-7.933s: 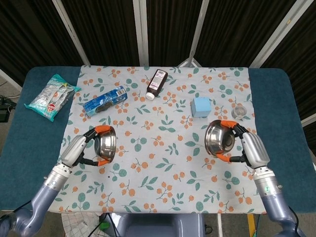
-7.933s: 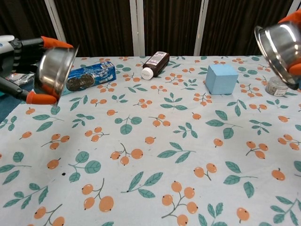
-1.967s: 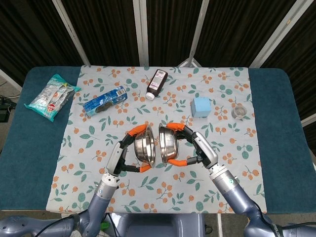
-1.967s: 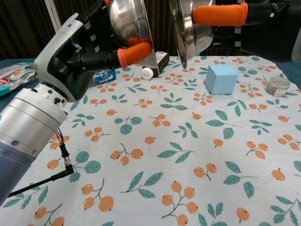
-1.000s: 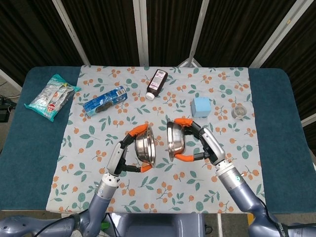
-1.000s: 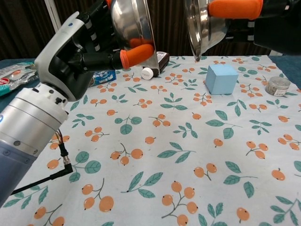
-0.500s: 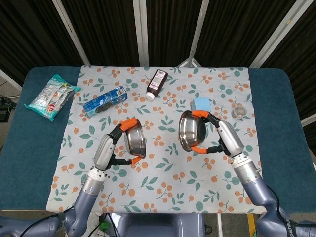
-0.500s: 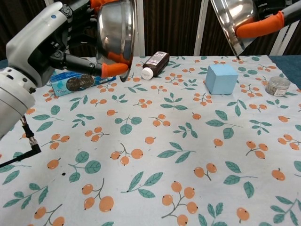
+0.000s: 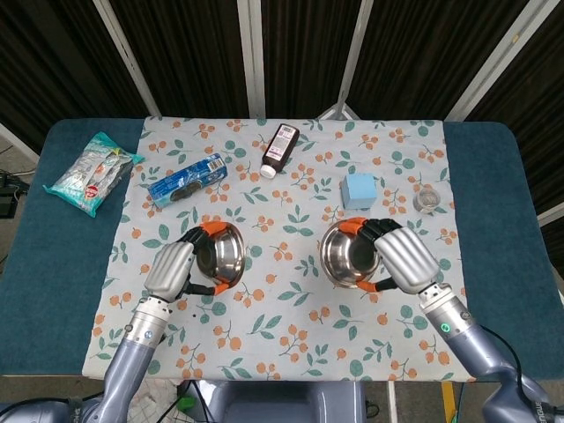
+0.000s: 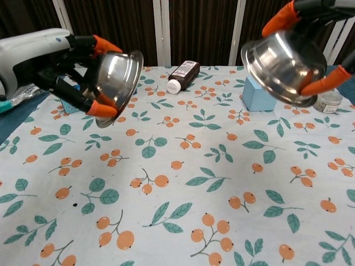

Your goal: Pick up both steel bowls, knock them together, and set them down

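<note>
orange-tipped fingers (image 10: 103, 108) of the left hand (image 9: 173, 267) clasp one steel bowl (image 9: 218, 256), the right hand (image 9: 401, 257) grips the other bowl (image 9: 348, 258), both above the berry-print cloth (image 9: 291, 300) on a blue tabletop (image 9: 504, 229) before dark curtains (image 9: 194, 53).

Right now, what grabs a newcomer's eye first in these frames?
The two steel bowls held in the air over the floral cloth: the left hand grips the left bowl and the right hand grips the right bowl, well apart, openings facing inward and down. Next, the light blue cube behind the right bowl.
</note>
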You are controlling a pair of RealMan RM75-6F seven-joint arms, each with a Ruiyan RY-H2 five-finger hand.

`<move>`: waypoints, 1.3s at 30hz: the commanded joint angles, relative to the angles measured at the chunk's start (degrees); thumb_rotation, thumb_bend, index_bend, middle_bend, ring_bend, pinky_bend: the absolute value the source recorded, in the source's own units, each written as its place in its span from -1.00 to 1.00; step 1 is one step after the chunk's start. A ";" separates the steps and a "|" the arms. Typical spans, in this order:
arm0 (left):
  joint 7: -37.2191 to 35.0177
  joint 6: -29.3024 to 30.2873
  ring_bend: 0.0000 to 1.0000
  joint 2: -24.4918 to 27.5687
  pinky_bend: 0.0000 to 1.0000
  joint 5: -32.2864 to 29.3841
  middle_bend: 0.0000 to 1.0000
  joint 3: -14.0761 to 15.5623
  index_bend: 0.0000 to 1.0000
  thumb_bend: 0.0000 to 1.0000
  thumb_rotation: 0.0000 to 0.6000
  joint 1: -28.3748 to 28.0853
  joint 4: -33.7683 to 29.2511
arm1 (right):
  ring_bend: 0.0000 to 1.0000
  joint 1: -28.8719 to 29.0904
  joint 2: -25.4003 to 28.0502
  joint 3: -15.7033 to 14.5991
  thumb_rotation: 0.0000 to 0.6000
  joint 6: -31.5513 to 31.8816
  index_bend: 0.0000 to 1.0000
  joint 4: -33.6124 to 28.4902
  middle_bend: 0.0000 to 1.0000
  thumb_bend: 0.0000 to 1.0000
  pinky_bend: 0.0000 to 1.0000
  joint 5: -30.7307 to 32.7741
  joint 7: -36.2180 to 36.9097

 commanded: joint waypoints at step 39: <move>23.41 6.57 -0.68 1.46 -0.32 -41.91 -0.68 4.22 -0.42 -0.97 1.00 -15.96 -0.52 | -0.06 3.63 -12.59 -10.10 1.00 -3.41 -0.09 5.62 -0.30 -0.78 -0.50 9.35 -31.28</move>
